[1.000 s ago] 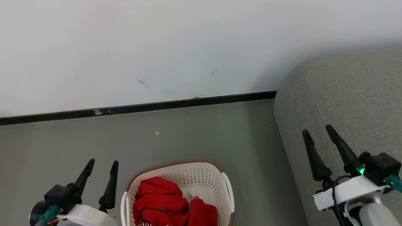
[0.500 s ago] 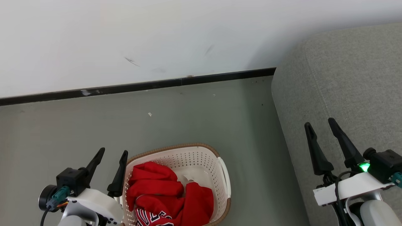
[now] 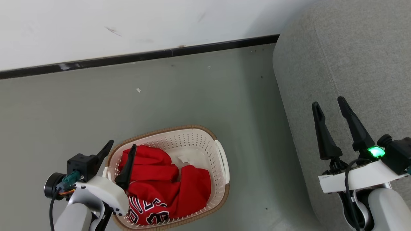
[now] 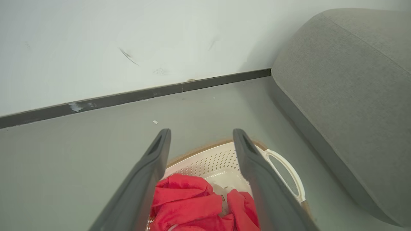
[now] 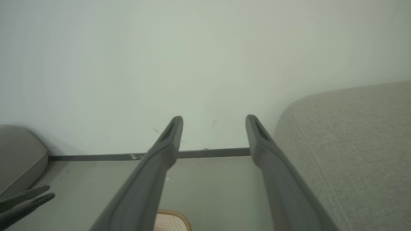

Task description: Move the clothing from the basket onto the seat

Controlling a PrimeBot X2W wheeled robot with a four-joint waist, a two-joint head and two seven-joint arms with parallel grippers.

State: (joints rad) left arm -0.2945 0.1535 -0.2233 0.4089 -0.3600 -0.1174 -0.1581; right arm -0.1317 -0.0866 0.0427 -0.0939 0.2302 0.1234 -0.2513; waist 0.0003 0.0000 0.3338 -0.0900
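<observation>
Hovering over the left rim of the basket (image 3: 179,128), the left gripper (image 3: 122,145) has its two fingers spread wide and holds nothing; one finger is over the clothes, the other outside the rim. The one basket holds two garments: a plain red garment (image 3: 151,166) toward the far side and a jersey (image 3: 144,208) nearer the robot. Bare floor (image 3: 192,89) lies open between basket and skirting (image 3: 144,56), and a narrower strip separates the basket from the rounded edge of the seat (image 3: 353,64). The right gripper (image 3: 328,101) hangs above that edge, fingers apart and empty. The head view reads the jersey's lettering; the left wrist view gives the white side handle (image 4: 299,184) as an open loop; the right wrist view adds a second grey upholstered piece (image 5: 19,150) at its far left.
</observation>
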